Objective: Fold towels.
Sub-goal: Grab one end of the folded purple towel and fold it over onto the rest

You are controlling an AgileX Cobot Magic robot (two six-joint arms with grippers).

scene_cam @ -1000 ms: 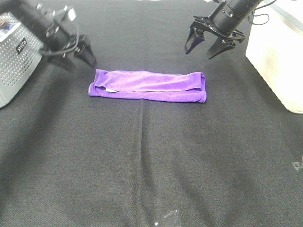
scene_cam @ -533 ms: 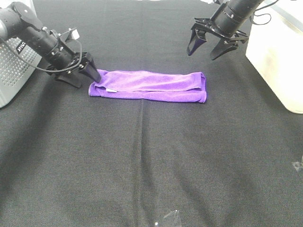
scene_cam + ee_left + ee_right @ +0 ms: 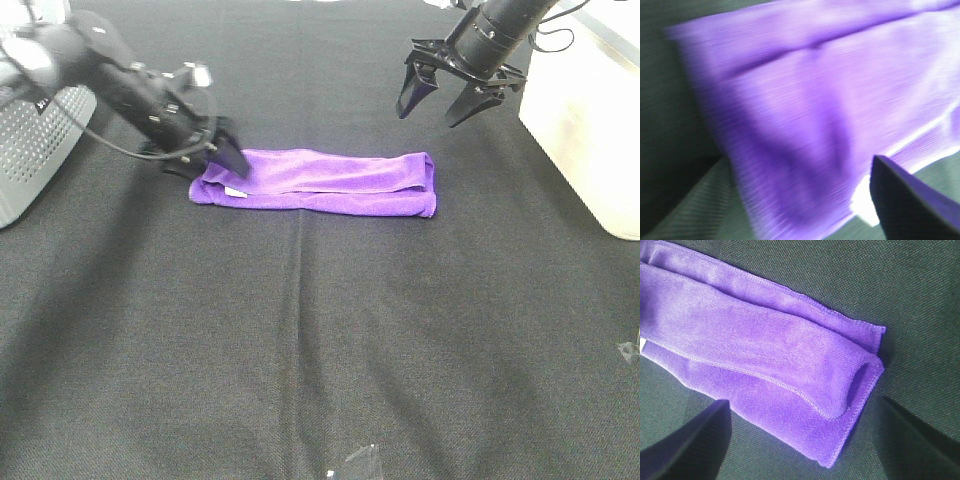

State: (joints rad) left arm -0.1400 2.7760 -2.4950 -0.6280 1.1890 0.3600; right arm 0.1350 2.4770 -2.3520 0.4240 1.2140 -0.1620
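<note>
The purple towel (image 3: 320, 182) lies folded into a long strip on the black tablecloth, with a small white tag (image 3: 235, 191) near its left end. My left gripper (image 3: 215, 160) is low at that left end, jaws open, one finger over the cloth. The left wrist view is blurred and filled with the towel (image 3: 805, 100), with one dark fingertip (image 3: 910, 205) beside the tag (image 3: 862, 205). My right gripper (image 3: 452, 98) hangs open and empty behind and above the towel's right end. The right wrist view shows that folded end (image 3: 765, 350) between my two spread fingers (image 3: 685, 445).
A grey perforated basket (image 3: 30, 150) stands at the left edge, behind the left arm. A white box (image 3: 580, 120) stands at the right edge, next to the right arm. The black cloth (image 3: 320, 350) covers the table. A small clear scrap (image 3: 358, 462) lies at the front edge.
My left gripper has swung down and to the right, from beside the basket to the towel's left end. The right gripper has barely moved. The towel lies as before.
</note>
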